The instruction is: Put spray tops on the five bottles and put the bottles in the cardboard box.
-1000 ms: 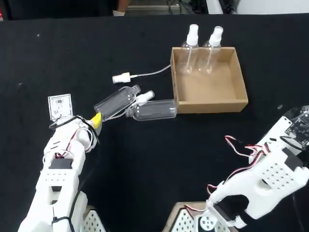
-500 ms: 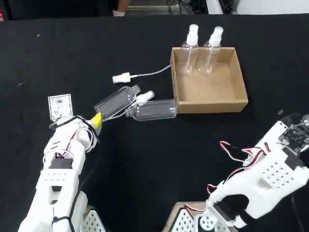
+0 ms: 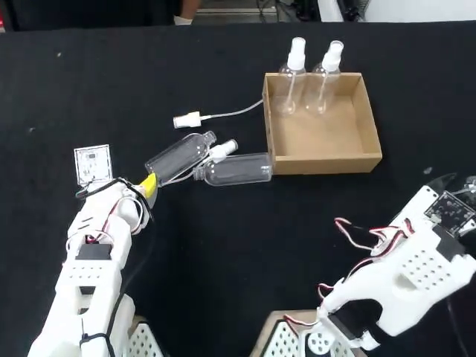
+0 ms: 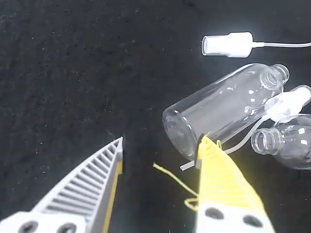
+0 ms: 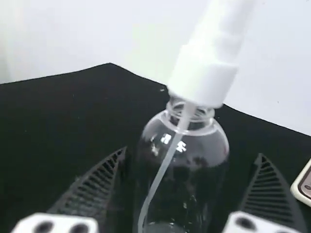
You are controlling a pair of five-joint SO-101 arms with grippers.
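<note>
Right arm point(image 3: 416, 268) now slightly farther back, right tool point(image 5: 192, 153) released around clear bottle point(image 5: 187, 179) with white spray top point(image 5: 206, 73); left tool point(image 4: 161, 140) released

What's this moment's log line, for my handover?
brown cardboard box: two topped clear plastic bottles; table: two uncapped bottles, two loose white spray tops; left gripper: open; right gripper: around topped bottle
</note>
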